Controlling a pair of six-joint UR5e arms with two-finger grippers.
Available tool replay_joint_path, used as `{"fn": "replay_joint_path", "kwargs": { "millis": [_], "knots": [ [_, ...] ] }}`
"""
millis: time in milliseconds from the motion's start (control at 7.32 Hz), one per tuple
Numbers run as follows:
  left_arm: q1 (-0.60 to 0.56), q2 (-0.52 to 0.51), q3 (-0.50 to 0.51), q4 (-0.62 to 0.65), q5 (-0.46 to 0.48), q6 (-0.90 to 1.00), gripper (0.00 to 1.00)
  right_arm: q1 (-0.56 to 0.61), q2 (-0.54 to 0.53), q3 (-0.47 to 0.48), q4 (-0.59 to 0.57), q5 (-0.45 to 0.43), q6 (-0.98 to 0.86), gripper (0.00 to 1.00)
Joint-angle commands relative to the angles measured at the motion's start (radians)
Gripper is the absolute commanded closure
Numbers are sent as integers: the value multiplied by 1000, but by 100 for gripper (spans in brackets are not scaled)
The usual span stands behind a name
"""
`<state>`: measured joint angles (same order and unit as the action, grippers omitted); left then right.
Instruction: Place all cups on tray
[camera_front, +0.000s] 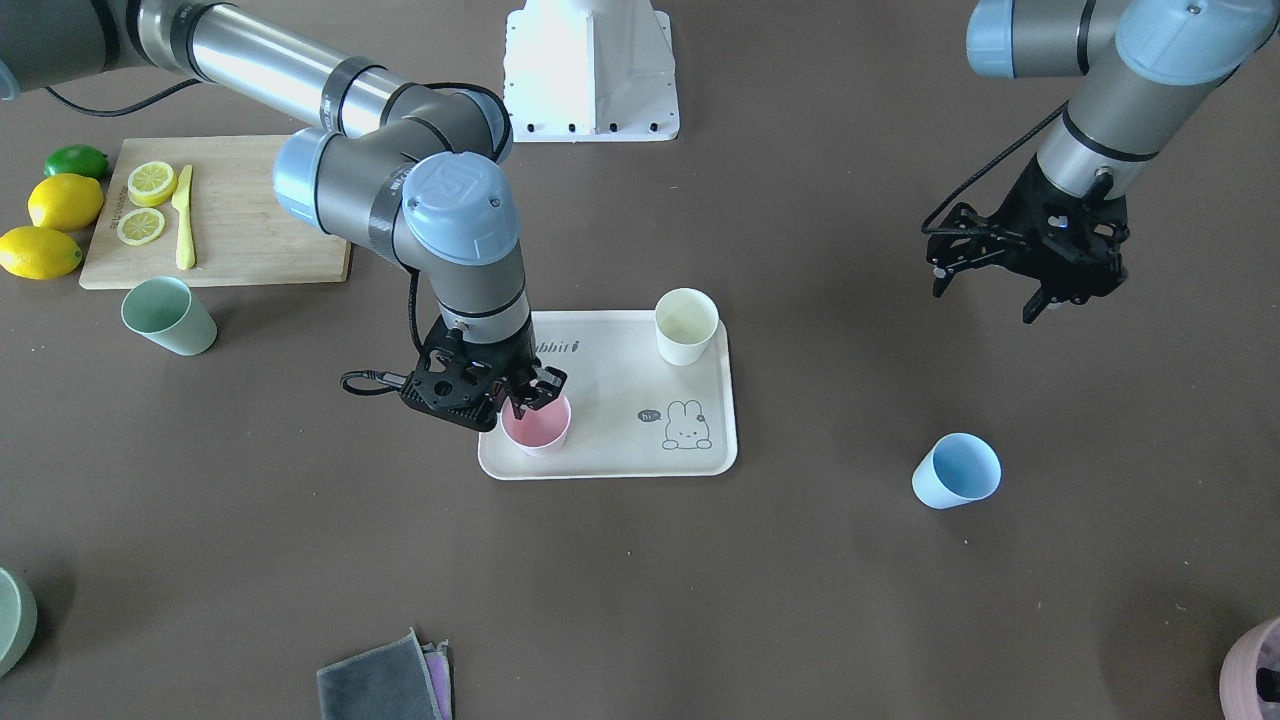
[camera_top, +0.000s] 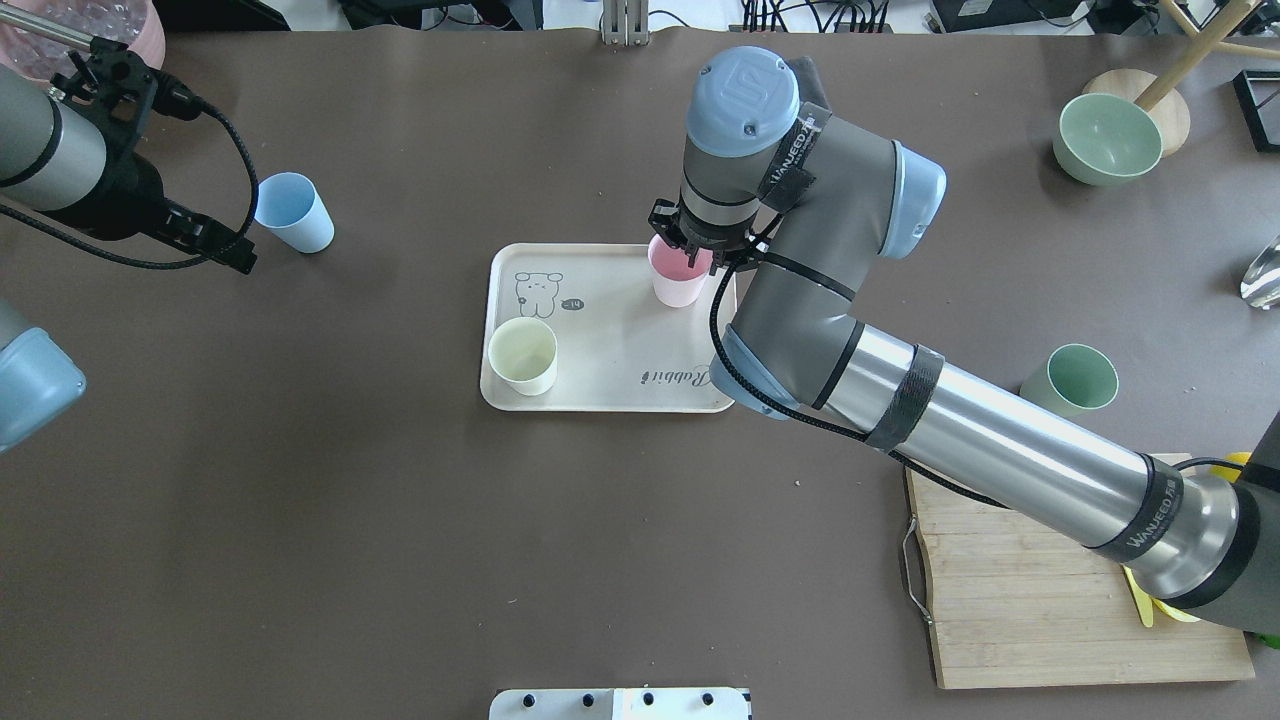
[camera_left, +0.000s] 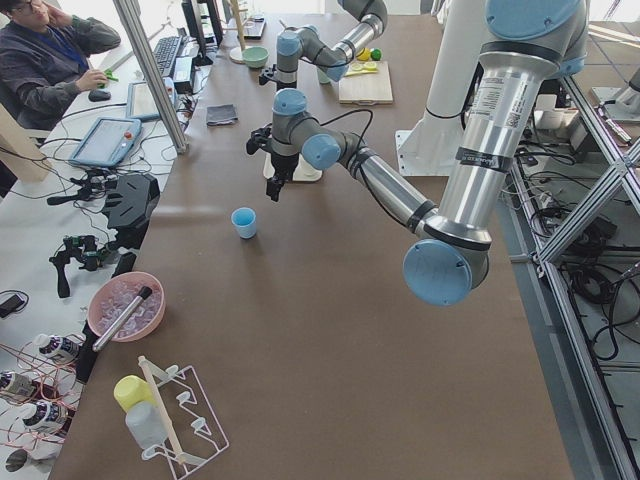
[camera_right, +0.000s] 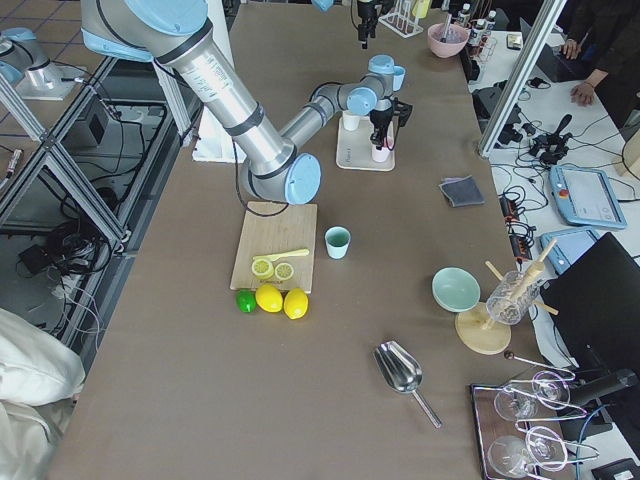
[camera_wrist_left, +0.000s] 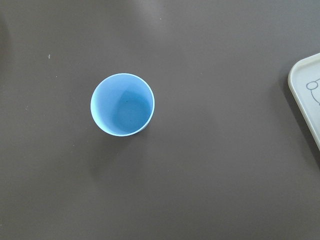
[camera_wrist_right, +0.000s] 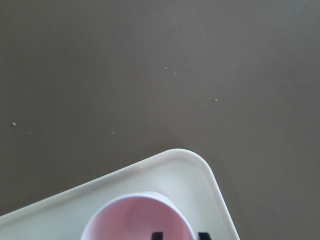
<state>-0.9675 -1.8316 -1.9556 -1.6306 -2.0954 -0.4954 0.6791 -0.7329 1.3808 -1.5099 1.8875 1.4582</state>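
**Two-arm cup placement, release stage.** The right end effector (camera_front: 525, 405) points straight down over one corner of the tray (camera_front: 620, 400). Its fingers are drawn close across the wall of the pink cup (camera_front: 537, 430), one inside the mouth and one outside. The cup hangs or stands upright directly beneath it. It appears to be down on the tray floor, though contact cannot be confirmed. In the right wrist view the cup sits close to the rounded rim corner, so margin is small on that side.

The cream cup (camera_front: 686, 325) stands upright at the diagonally opposite corner, well apart from this end effector. The tray floor between the two cups is bare.

The left end effector (camera_front: 988, 297) hangs above the tabletop (camera_front: 800, 560) with its fingers spread and nothing held. The blue cup (camera_front: 957, 470) stands upright, long axis vertical and mouth up. It is almost straight below this end effector, offset slightly away from the robot's base. Bare tabletop surrounds the cup and runs unobstructed to the tray, which lies toward the robot's right. A near-vertical descent onto the rim is judged the next requirement for this arm.

The mint green cup (camera_front: 167, 315) stands upright just beside the cutting board (camera_front: 250, 220). It is well outboard of the right end effector, and the right arm is the nearer one.
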Motion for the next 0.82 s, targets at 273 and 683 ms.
{"fn": "replay_joint_path", "kwargs": {
  "millis": [273,683],
  "knots": [
    [-4,-8,41,-1,-5,18,1,100,-31,119,-131,80,-155,0],
    [-60,-81,244,-108,-11,2,2,238,-323,511,-271,159,-408,0]
  ]
}}
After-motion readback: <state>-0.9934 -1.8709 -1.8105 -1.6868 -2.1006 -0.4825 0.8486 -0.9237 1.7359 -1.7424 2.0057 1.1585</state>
